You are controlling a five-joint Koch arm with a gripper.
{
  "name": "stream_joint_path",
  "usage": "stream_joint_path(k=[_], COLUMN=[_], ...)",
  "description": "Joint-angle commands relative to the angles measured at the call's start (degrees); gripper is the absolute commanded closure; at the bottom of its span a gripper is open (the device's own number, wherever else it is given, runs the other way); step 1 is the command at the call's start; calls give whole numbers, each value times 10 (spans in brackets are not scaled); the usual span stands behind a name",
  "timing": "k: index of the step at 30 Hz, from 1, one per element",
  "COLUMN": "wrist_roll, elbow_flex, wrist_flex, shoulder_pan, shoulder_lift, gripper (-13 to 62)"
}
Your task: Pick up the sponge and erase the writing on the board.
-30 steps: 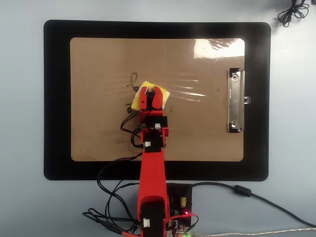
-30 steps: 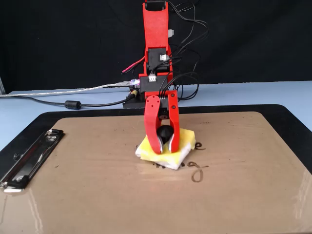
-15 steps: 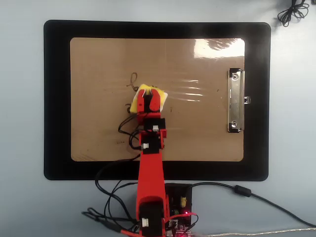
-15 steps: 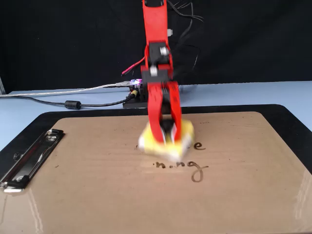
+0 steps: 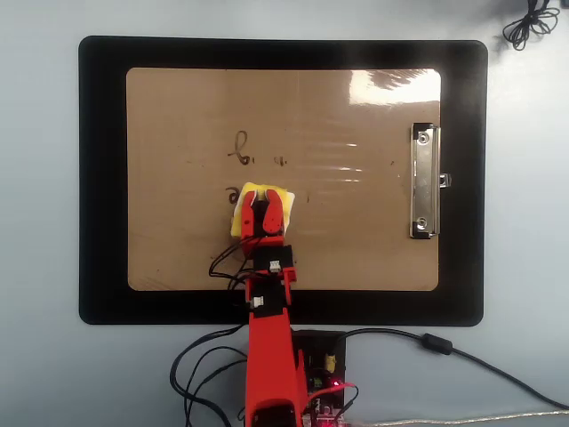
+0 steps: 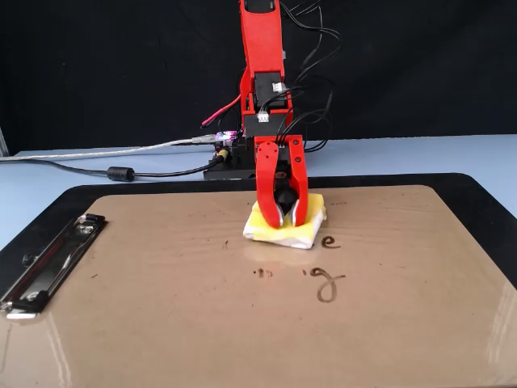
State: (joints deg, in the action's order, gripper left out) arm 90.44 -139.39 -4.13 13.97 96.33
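Red hand [image 6: 284, 220] [image 5: 260, 213] clenched on the black knob of a yellow sponge [image 6: 305, 231] [image 5: 281, 197], pressing it flat against the brown clipboard [image 6: 161, 323] [image 5: 178, 107]. In the fixed view the two jaws close on the knob from either side, pointing nearly straight down, with the arm [image 6: 260, 48] rising steeply above them toward the dark backdrop. In the overhead view the arm [image 5: 269, 356] reaches from its base at the bottom edge up over the near rim of the clipboard, and the sponge sits just left of the board's centre, low on its surface.

Remnants of dark marker writing [image 6: 326, 283] [image 5: 238, 147] lie on the board clear of the sponge: in the fixed view a lone "e" [image 6: 328, 241] just beside the sponge's corner, and a looped "g" with a few small smudges nearer the camera. No full word can be read.

A silver metal clip [image 6: 48, 263] [image 5: 424, 182] is at the left end of the board in the fixed view, at the right in the overhead view. The clipboard lies on a larger black mat [image 5: 102, 178] [image 6: 485, 198], which rests on the pale blue bench [image 5: 40, 213] [image 6: 48, 182]. Black cables [image 5: 427, 342] [image 6: 121, 172] trail from the arm's base.
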Motion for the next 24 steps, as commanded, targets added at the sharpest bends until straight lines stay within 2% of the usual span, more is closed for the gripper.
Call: stream_joint_path(k=[1,4,7,9,13,15,18,21,24], wrist_roll=[25,25,27,28,31,31,27,22,18], elbow_flex=[69,219,252,182,-11,-40,-4,142,283], wrist_flex=[-5,-4,17,50,120,142,123,87,83], shoulder_pan=[13,19,41,45,49,53,53,40,37], shoulder_lift=[-67,-211,-222,-147,109,153,90,-83,-199], gripper=[575,575,575,575,575,575,575,575,575])
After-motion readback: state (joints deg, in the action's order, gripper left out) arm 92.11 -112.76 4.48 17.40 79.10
